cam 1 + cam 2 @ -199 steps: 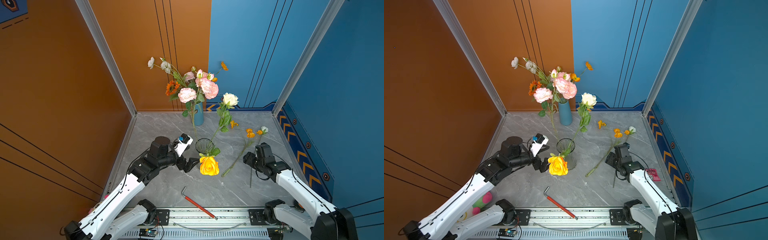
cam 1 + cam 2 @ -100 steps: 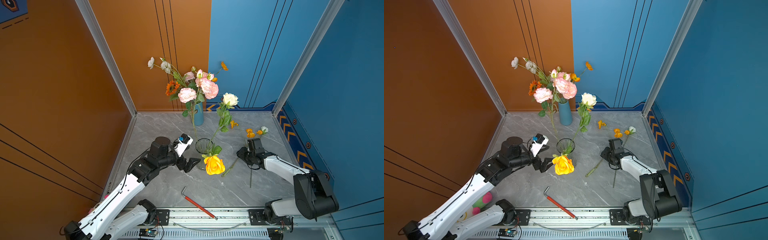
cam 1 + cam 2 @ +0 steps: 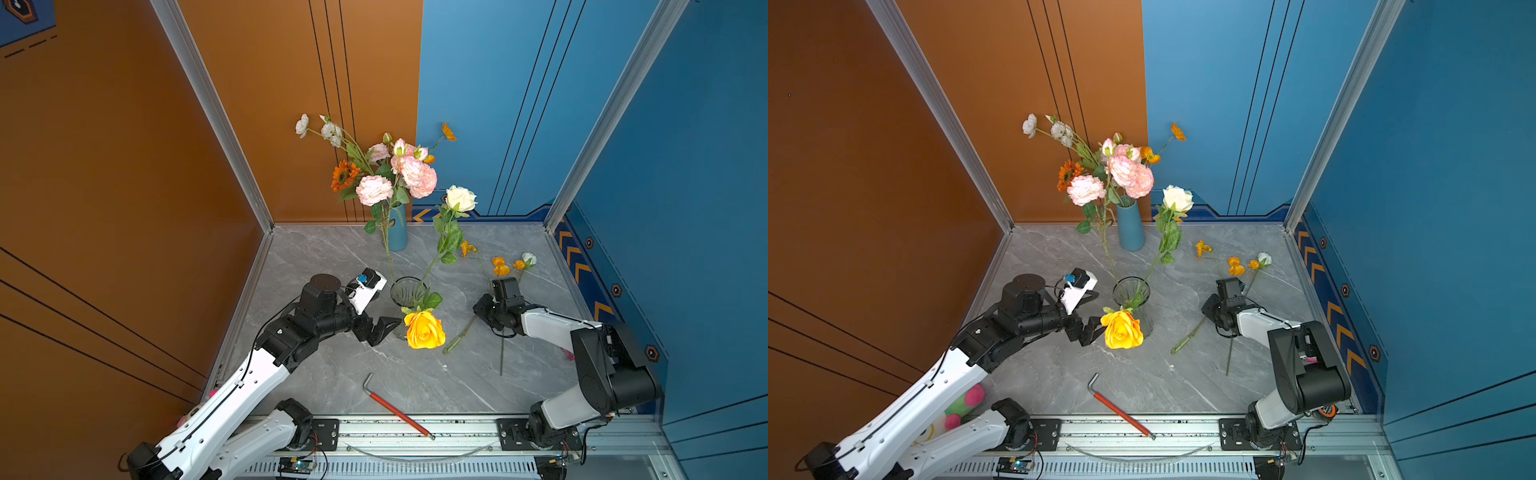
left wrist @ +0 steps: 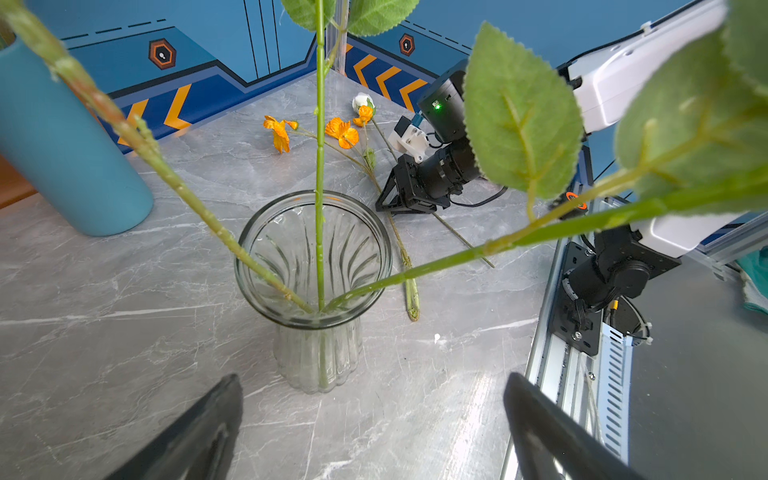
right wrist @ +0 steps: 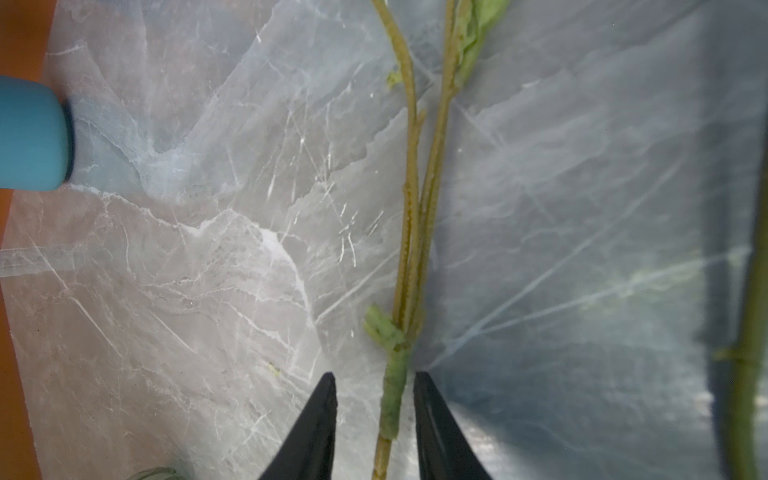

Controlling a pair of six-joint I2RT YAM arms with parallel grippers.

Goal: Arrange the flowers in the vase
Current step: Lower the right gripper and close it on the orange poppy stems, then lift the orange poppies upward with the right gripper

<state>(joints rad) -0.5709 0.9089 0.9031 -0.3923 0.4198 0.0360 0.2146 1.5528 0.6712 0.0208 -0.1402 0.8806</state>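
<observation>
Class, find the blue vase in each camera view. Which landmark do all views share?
In a top view: blue vase against the back wall.
In a top view: against the back wall.
Left wrist: cropped at the edge, beyond the glass vase.
Right wrist: cropped at the edge.
Shared landmark: grey marble table.

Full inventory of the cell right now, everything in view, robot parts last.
Clear ribbed glass vase: 1, transparent, table centre.
Stems in it: 3; yellow rose, cream rose, pink bloom.
Blue cylindrical vase: 1, table back, holding pink-white-orange bunch.
Loose stems: 2, green, lying table right; orange-flowered sprig, white-bud stem.
Red-handled L-shaped tool: 1, table front.
Grey marble table: 1.
Pink-green soft toy: 1, below left arm.
Left gripper: 1, black, open, beside glass vase.
Right gripper: 1, black, open, jaws either side of the sprig's stem.
</observation>
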